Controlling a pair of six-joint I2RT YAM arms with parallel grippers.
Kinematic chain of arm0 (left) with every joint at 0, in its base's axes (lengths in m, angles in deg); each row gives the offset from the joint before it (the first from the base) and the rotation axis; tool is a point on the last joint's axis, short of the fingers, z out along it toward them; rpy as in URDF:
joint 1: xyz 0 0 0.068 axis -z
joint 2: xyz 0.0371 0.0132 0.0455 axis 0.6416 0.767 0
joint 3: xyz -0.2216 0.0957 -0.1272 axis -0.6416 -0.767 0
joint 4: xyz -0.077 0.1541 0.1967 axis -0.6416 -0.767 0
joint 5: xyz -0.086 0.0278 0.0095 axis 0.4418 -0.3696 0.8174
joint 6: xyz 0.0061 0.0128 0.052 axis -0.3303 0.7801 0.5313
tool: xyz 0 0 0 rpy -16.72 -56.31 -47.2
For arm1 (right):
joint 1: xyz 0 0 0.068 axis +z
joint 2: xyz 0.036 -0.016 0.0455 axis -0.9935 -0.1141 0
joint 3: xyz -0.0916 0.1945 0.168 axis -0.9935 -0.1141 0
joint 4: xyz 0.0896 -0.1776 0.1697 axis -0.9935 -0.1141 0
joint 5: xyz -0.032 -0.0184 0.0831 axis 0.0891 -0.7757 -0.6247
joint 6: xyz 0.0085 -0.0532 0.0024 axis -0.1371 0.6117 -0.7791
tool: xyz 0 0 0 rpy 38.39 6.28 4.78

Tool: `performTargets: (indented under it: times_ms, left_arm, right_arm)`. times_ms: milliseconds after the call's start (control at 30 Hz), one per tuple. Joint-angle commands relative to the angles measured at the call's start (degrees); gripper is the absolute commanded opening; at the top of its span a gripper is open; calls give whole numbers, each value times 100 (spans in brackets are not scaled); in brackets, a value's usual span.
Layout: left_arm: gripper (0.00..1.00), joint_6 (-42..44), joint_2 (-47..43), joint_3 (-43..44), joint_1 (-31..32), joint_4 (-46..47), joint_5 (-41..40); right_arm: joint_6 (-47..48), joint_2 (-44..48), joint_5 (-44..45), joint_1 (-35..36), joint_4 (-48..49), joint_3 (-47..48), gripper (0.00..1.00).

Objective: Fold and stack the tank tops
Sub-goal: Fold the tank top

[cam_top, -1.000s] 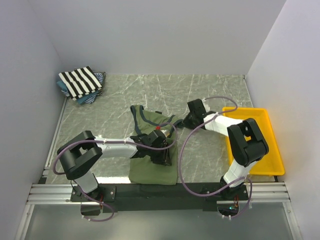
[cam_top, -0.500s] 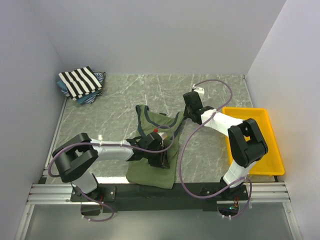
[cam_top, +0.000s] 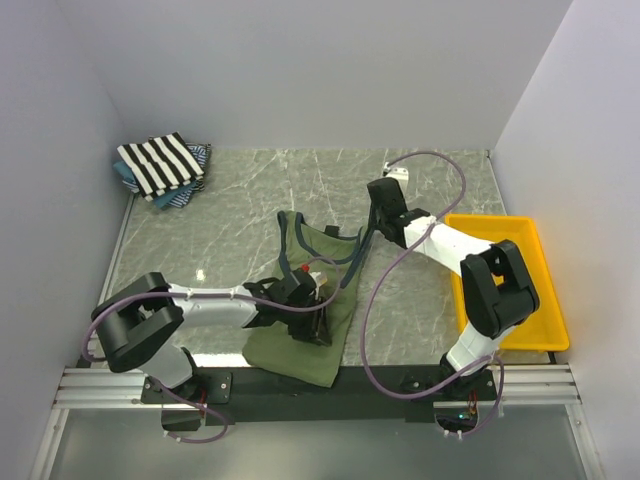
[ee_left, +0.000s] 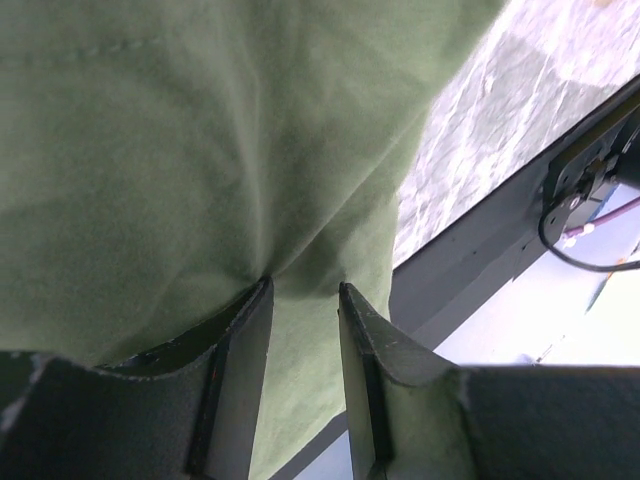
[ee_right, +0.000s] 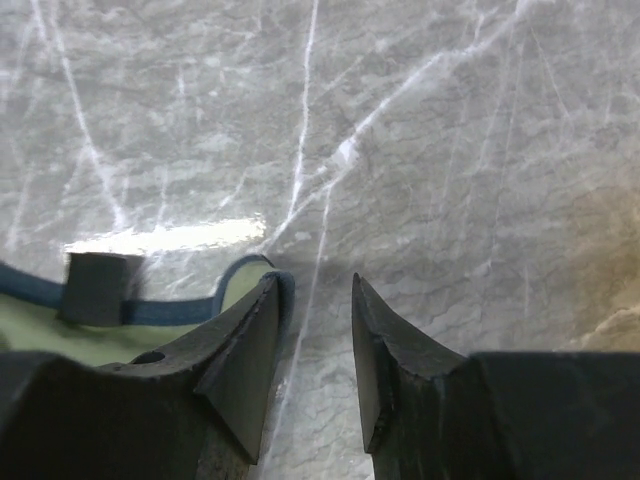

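The olive green tank top point(cam_top: 318, 262) with navy trim lies stretched out at the middle of the table, its hem hanging over the near edge. My left gripper point(cam_top: 303, 306) stands partly open on its lower part, and green cloth point(ee_left: 200, 150) fills the left wrist view around the jaws point(ee_left: 305, 285). My right gripper point(cam_top: 374, 228) stands open just past the shoulder straps, with only marble between its fingers point(ee_right: 313, 280). A navy-edged strap end point(ee_right: 238, 283) lies against the outside of its left finger. A black-and-white striped tank top point(cam_top: 160, 163) sits folded on blue patterned ones point(cam_top: 197, 160) at the far left corner.
A yellow plastic tray point(cam_top: 505, 219) sits at the right edge beside the right arm. Grey walls close off the back and both sides. A metal rail point(cam_top: 320, 385) runs along the near edge. A small white fitting sits on the right wrist.
My right gripper has opened and let go of the strap after carrying it toward the back. The left gripper has dragged the lower part nearer and leftward, so the top now lies stretched out.
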Motion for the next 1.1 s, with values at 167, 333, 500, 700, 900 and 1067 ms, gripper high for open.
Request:
performTargets:
  times_ms: [167, 333, 500, 700, 900, 1067]
  left_arm:
    - [40, 164, -308, -513, 69, -930, 133]
    - [41, 164, -458, -601, 69, -1062, 107]
    - [41, 190, -563, -671, 78, -1203, 151]
    - [43, 208, -827, -671, 60, -1563, 115]
    - [43, 226, -880, -548, 43, -1678, 133]
    - [43, 270, -810, -557, 16, -1634, 159]
  right_arm:
    - [-297, 561, -736, -251, 19, 316, 43]
    - [-395, 1414, -1562, -242, 379, -300, 45]
    - [157, 425, -2257, -199, -366, 697, 42]
    - [589, -1096, -2732, -146, -1219, 1756, 36]
    - [853, -1318, -2680, 65, -1642, 1581, 34]
    - [906, -1177, -2672, 276, -1607, 1107, 36]
